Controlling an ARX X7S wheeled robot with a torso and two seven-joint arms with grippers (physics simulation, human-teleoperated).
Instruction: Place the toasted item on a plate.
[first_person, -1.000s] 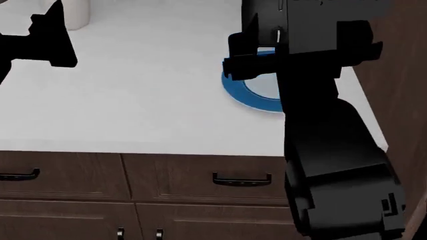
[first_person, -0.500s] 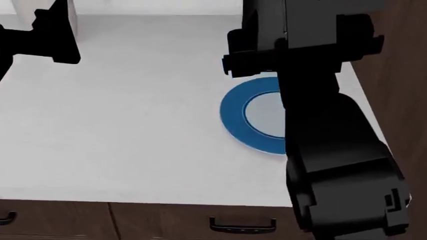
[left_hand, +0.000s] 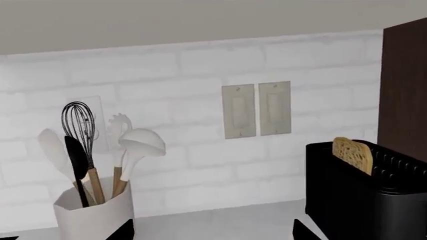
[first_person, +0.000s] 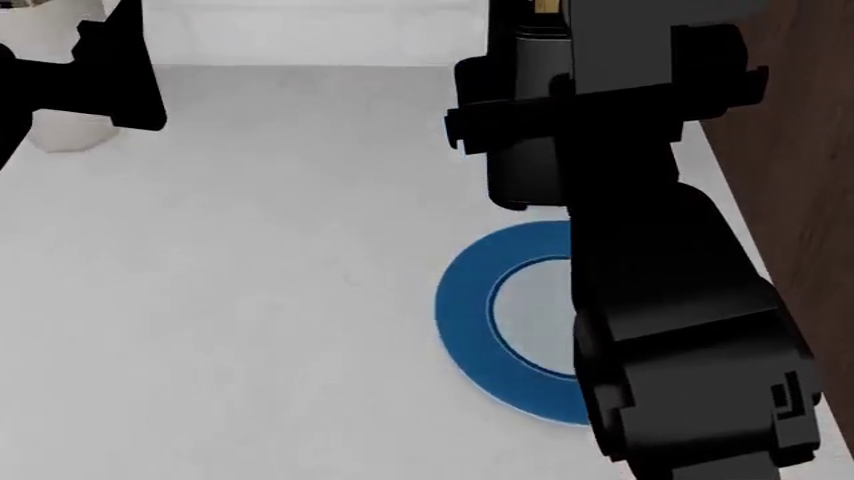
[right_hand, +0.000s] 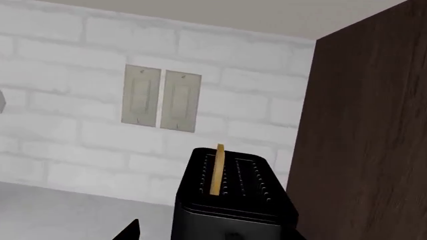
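Plate (first_person: 467, 320) sits lower in head view than before; toast (right_hand: 216, 170) upright in toaster (right_hand: 230, 205); claw states unclear

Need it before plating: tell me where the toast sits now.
The toast stands upright in a slot of the black toaster, against the brick wall beside the dark cabinet.

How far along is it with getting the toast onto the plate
Nothing looks done yet. The toast slice stands upright in the black toaster, and the blue-rimmed plate on the counter shows nothing on its visible part. Neither gripper shows clearly. Left: reach the toaster, grasp the slice, lift it out, and lay it on the plate.
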